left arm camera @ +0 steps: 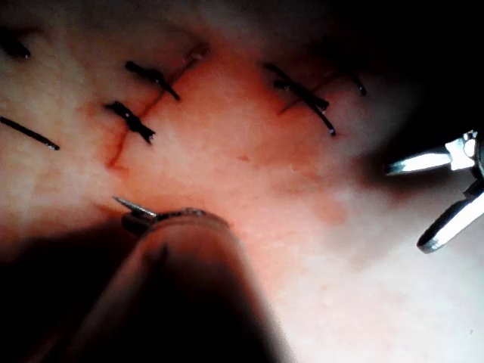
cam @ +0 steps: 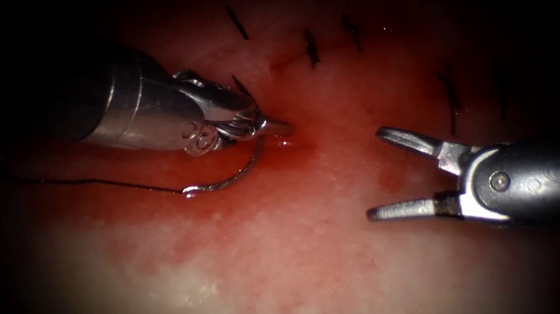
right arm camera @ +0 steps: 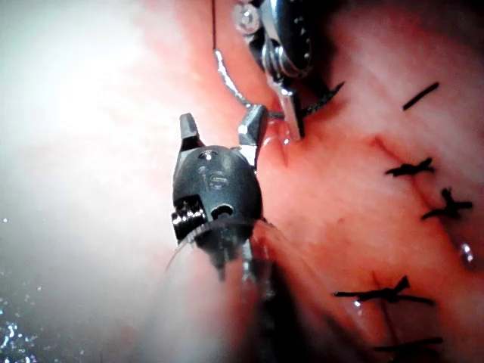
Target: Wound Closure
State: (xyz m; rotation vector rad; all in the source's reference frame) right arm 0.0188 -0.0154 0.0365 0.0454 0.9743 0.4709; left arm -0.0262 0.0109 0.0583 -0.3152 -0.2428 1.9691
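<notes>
The left tool, clenched on the curved needle mid-curve, holds it over the tissue, thread trailing behind, while the right tool gapes empty opposite, near dark stitches.

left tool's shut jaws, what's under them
Under the left end effector the thin curved steel needle arcs down across the red-stained tissue, trailing dark thread. The grasped stretch is covered by the jaws.

Shiny metal left gripper & needle; right gripper metal w/ matt dark housing; tissue wet, glossy.
</notes>
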